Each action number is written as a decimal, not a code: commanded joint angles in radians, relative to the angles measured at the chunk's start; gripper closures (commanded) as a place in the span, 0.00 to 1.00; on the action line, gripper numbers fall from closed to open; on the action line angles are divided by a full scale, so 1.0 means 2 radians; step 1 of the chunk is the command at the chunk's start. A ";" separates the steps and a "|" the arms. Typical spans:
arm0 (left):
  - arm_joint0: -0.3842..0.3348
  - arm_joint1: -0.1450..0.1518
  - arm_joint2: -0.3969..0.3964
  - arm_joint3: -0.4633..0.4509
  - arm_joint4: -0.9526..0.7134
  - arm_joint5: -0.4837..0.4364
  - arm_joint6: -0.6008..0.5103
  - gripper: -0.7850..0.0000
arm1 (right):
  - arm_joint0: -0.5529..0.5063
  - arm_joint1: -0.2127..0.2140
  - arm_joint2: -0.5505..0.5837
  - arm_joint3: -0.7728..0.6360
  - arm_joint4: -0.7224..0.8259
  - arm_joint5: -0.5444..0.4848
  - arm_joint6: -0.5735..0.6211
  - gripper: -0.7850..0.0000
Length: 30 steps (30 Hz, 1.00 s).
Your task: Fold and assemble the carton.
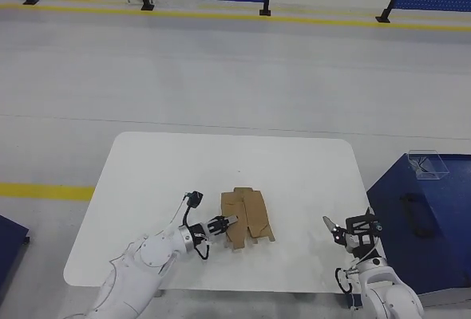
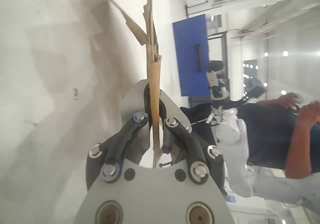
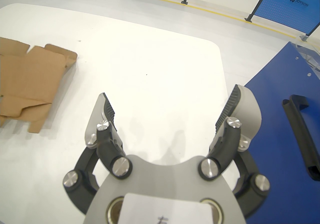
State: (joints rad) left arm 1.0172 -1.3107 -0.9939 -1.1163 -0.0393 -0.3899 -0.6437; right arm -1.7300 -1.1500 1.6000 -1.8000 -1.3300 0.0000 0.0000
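Nearest us, our right claw hangs with fingers spread wide above the counter's right edge, arm drawn in. Our left claw, arm angled forward and inward, is clamped on the left edge of the flattened carton, which sits mid-counter.

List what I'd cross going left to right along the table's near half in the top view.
Left gripper → carton it clamps by the edge → right gripper, open → blue cabinet beside the table.

Bright, even light here; brown cardboard carton drops soft shadows on the white table, and the ceiling lamps flare.
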 commanded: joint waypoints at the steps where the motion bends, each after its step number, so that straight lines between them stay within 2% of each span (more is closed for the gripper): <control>1: 0.017 0.006 -0.017 -0.033 -0.017 0.003 -0.021 1.00 | 0.000 0.000 0.000 0.000 0.000 0.000 0.000 0.00; 18: 0.017 0.006 -0.017 -0.033 -0.017 0.003 -0.021 1.00 | 0.000 0.000 0.000 -0.001 0.002 -0.002 0.000 0.00; 20: 0.021 0.006 -0.017 -0.037 -0.019 0.003 -0.020 1.00 | 0.005 -0.001 0.009 -0.008 0.043 -0.019 -0.001 0.00; 22: 0.029 0.007 -0.022 -0.046 -0.037 -0.006 -0.026 1.00 | 0.017 -0.003 0.028 -0.015 0.109 -0.011 -0.009 0.00; 25: 0.042 0.010 -0.034 -0.054 -0.064 -0.033 -0.044 1.00 | 0.029 -0.005 0.058 -0.019 0.220 -0.035 0.020 0.00; 28: 0.054 0.012 -0.039 -0.062 -0.103 -0.053 -0.076 1.00 | 0.040 -0.001 0.087 -0.018 0.367 -0.107 0.119 0.00; 30: 0.060 0.013 -0.040 -0.067 -0.127 -0.065 -0.100 1.00 | 0.062 0.003 0.103 0.002 0.482 -0.145 0.228 0.00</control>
State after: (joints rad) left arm 1.1313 -1.2848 -1.0736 -1.2457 -0.2673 -0.5076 -0.8181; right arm -1.6306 -1.1477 1.7911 -1.8183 -0.5363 -0.2478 0.3120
